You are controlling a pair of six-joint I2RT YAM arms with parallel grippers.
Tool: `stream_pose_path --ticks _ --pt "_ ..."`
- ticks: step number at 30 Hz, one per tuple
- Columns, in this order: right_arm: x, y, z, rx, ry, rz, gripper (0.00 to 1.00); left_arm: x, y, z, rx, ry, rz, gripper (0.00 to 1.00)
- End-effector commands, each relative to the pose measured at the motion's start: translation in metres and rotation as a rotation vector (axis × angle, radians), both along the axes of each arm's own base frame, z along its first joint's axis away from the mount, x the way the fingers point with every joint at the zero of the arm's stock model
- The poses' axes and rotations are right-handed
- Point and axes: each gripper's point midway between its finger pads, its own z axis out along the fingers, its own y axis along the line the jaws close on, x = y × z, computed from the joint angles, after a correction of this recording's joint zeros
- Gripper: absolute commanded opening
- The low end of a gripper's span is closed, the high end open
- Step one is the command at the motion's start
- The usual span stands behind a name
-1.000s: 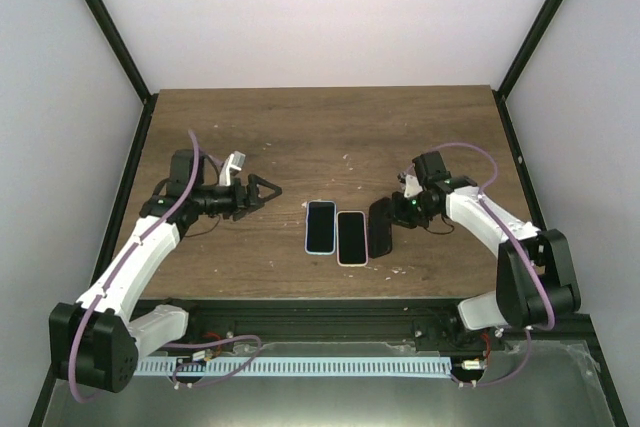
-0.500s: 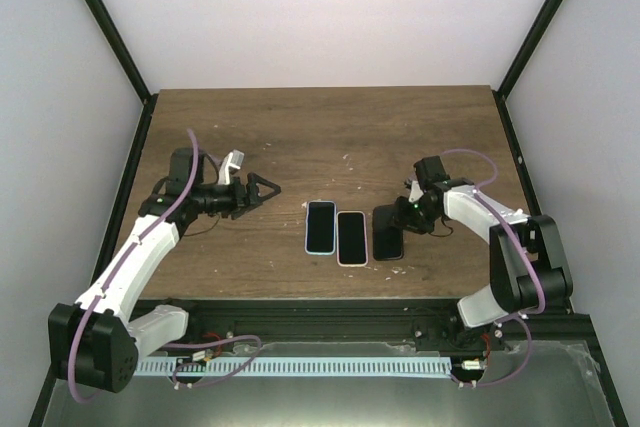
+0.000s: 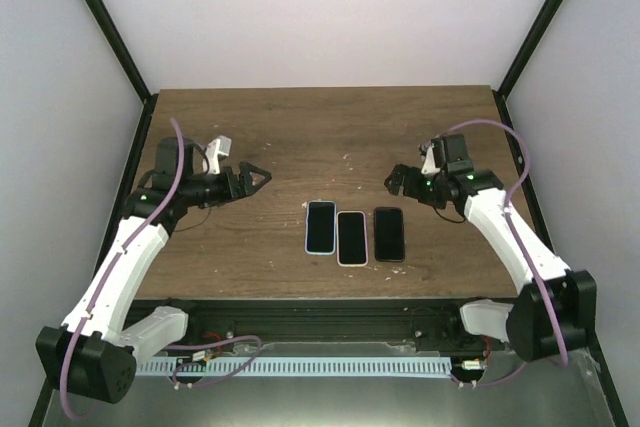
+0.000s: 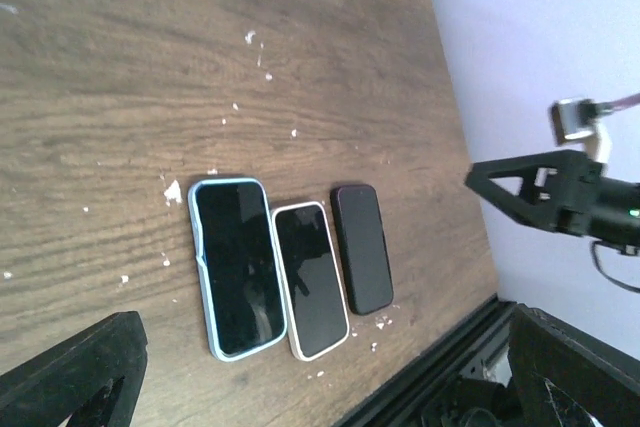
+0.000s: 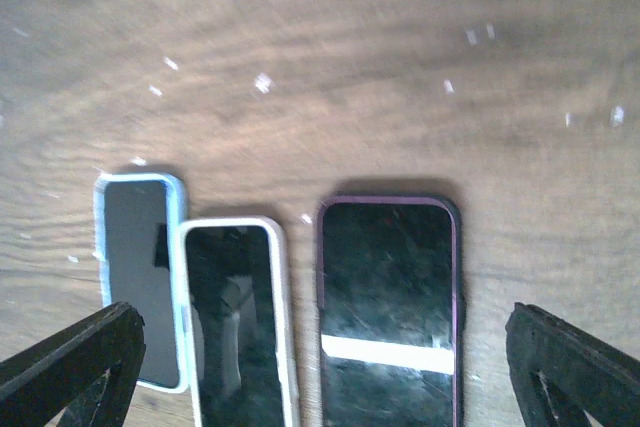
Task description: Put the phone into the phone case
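Three phones lie side by side, screens up, at the table's front middle. One has a blue case (image 3: 320, 226), one a white case (image 3: 351, 237), and a dark phone (image 3: 388, 233) sits inside a purple-rimmed dark case (image 5: 390, 307). My right gripper (image 3: 392, 182) hovers open just behind the dark phone and holds nothing. Its fingers (image 5: 575, 367) frame the row in the right wrist view. Left of the row and apart from it, my left gripper (image 3: 258, 178) stands open and empty. The left wrist view shows the blue-cased (image 4: 235, 267), white-cased (image 4: 310, 279) and dark (image 4: 361, 247) phones.
The brown wooden table (image 3: 330, 127) carries small white specks around the phones. A black frame rail (image 3: 330, 307) runs along the near edge, and black posts rise at the back corners. White walls enclose the table.
My right gripper opened and let go of the dark phone, which now lies flat beside the white-cased one. The right arm rose and drew back. The left arm pulled slightly back and left.
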Motion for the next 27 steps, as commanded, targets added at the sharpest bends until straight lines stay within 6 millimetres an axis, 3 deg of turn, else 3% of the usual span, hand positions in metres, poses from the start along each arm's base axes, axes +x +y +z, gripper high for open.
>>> stream_pose_path --ticks 1,6,12,16,21,27 --pt "0.005 -0.001 0.070 0.037 -0.162 -0.013 1.00 0.003 0.013 0.024 0.073 -0.085 0.048 1.00" --pt "-0.004 -0.003 0.126 0.074 -0.312 -0.016 1.00 0.004 0.023 0.060 0.105 -0.191 0.098 1.00" --pt "-0.025 -0.003 0.183 0.147 -0.453 -0.011 1.00 -0.009 0.033 0.118 0.090 -0.382 0.140 1.00" --pt "-0.041 -0.004 0.218 0.190 -0.545 -0.014 1.00 -0.019 0.039 0.143 0.083 -0.485 0.164 1.00" --pt "-0.057 -0.010 0.236 0.215 -0.629 -0.034 1.00 -0.030 0.043 0.154 0.064 -0.557 0.179 1.00" --pt "-0.068 -0.013 0.242 0.235 -0.681 -0.040 1.00 -0.036 0.046 0.144 0.056 -0.552 0.197 1.00"
